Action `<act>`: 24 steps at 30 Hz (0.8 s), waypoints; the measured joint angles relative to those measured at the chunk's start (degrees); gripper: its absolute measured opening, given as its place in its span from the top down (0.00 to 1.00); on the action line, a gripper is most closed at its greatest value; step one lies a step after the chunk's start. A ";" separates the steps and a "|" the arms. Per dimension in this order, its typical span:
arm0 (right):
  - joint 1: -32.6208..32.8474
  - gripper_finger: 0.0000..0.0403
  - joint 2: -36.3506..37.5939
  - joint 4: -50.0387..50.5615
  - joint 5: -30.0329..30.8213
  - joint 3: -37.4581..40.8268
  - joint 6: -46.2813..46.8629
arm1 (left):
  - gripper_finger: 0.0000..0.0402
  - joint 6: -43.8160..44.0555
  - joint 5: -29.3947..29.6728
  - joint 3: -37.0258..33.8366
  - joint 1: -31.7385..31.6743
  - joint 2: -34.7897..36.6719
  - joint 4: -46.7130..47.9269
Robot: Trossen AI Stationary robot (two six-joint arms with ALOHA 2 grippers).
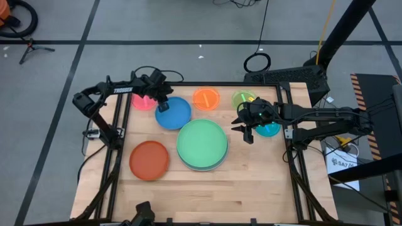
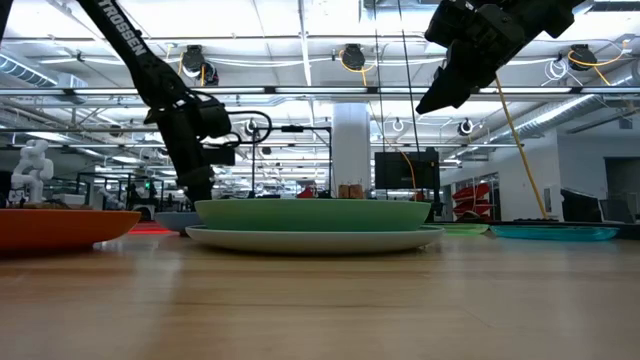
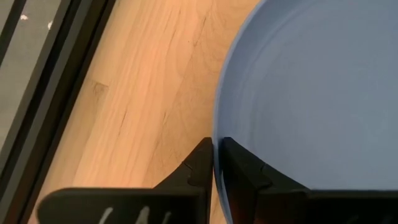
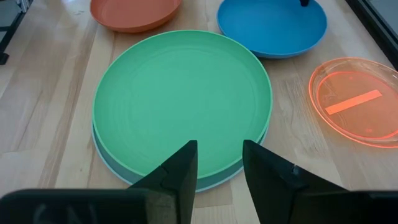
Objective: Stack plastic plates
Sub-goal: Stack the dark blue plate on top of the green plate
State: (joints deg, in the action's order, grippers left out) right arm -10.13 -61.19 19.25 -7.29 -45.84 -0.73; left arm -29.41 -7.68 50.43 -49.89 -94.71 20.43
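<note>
One left tool point(image 3: 213, 163) pinching blue plate point(image 3: 311, 93) rim (fingers nearly closed), right tool point(image 4: 219, 163) partly open.

A robotics laboratory in a large open industrial hall: a wooden-topped table point(image 1: 188, 182) on a black metal frame point(image 1: 113, 150) stands on a grey floor marked off with dark tape lines point(image 1: 81, 44), cables point(image 1: 257, 61) trailing across it. Seen from table height, the room behind opens onto an exposed ceiling of pipes and ducting point(image 2: 300, 92), strip lights, a white column point(image 2: 351, 150), dark monitors point(image 2: 405, 168) and a small white humanoid robot figure point(image 2: 30, 172) at the far left. Black-and-orange hazard striping point(image 1: 367, 113) edges equipment beside the table.
</note>
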 joint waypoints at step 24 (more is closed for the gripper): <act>0.00 0.70 0.00 -0.02 -0.01 0.00 0.04 | 0.93 8.54 6.27 -0.09 0.39 19.41 0.83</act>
State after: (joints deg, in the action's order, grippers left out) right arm -10.13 -61.19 19.22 -7.31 -45.84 -0.69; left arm -20.87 -1.41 50.35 -49.50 -75.31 21.26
